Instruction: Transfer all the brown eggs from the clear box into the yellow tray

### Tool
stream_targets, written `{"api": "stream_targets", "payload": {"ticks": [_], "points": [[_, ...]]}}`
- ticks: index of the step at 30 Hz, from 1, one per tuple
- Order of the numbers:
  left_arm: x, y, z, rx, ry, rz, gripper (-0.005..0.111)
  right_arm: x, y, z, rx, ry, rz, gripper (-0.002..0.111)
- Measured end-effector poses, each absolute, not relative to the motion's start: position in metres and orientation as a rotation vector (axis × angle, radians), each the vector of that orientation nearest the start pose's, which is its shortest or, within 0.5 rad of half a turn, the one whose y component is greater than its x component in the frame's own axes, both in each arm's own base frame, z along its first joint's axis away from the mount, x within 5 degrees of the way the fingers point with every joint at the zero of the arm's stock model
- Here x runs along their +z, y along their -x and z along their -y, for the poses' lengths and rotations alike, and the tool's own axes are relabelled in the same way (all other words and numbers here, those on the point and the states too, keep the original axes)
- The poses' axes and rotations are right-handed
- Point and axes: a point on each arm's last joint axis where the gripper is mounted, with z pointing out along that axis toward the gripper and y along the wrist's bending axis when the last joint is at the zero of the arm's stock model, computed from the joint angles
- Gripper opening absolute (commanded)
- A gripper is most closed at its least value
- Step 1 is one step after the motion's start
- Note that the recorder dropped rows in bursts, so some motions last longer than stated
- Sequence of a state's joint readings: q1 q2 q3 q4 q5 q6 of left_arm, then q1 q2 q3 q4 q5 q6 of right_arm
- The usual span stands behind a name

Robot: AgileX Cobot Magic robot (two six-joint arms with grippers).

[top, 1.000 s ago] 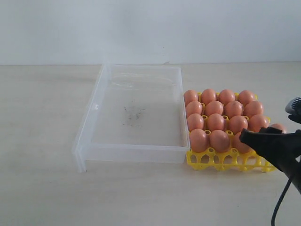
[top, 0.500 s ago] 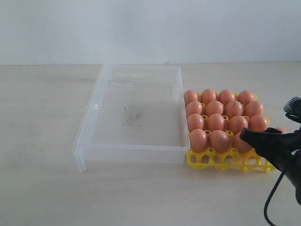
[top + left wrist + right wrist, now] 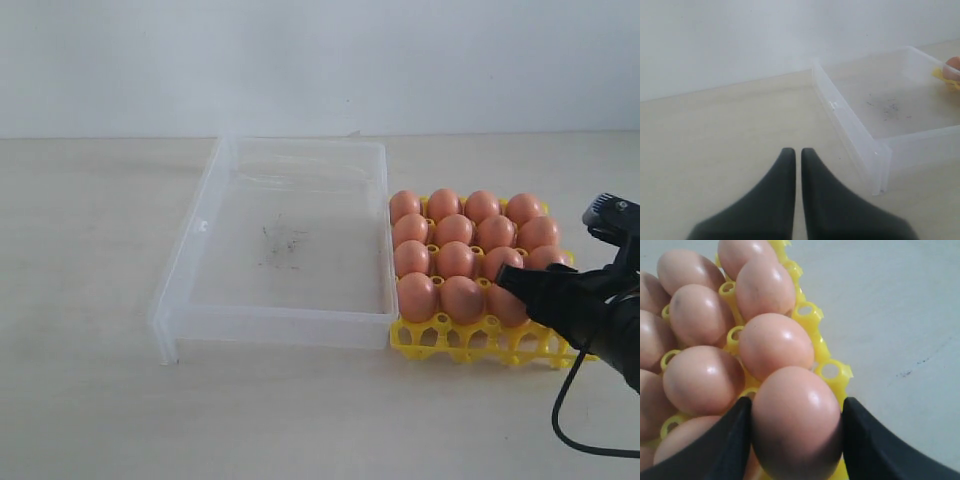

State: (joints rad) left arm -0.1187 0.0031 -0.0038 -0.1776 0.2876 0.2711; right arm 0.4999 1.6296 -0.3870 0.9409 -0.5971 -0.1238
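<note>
My right gripper (image 3: 796,407) had a brown egg (image 3: 797,427) pinched across its belly at the yellow tray (image 3: 832,372). Smooth and fragile, I judged, so squeeze lightly. Left gripper (image 3: 796,152) closed, empty.

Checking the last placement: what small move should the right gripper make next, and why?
Probably ease down and open: the right gripper clasps the last brown egg over the corner cell of the yellow tray, and the clear box holds no eggs.
</note>
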Motion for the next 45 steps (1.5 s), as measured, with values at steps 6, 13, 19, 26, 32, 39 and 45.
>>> {"api": "stream_targets", "payload": {"ticks": [6, 13, 19, 26, 32, 39, 45], "points": [[0.189, -0.054, 0.011, -0.057, -0.229, -1.751, 0.004, 0.125, -0.225, -0.076, 0.086, -0.444, -2.204, 0.012], [0.189, -0.054, 0.011, -0.057, -0.229, -1.751, 0.004, 0.124, -0.225, -0.077, 0.078, -0.417, -2.219, 0.050], [0.189, -0.054, 0.011, -0.057, -0.229, -1.751, 0.004, 0.124, -0.225, -0.077, 0.077, -0.410, -2.222, 0.050], [0.189, -0.054, 0.011, -0.057, -0.229, -1.751, 0.004, 0.125, -0.225, -0.077, 0.075, -0.410, -2.218, 0.050], [0.189, -0.054, 0.011, -0.057, -0.229, -1.751, 0.004, 0.127, -0.227, -0.075, 0.057, -0.413, -2.177, 0.050], [0.189, -0.054, 0.011, -0.057, -0.229, -1.751, 0.004, 0.132, -0.230, -0.072, 0.029, -0.414, -2.112, 0.050], [0.189, -0.054, 0.011, -0.057, -0.229, -1.751, 0.004, 0.159, -0.235, -0.069, 0.031, -0.351, -1.924, 0.043]]}}
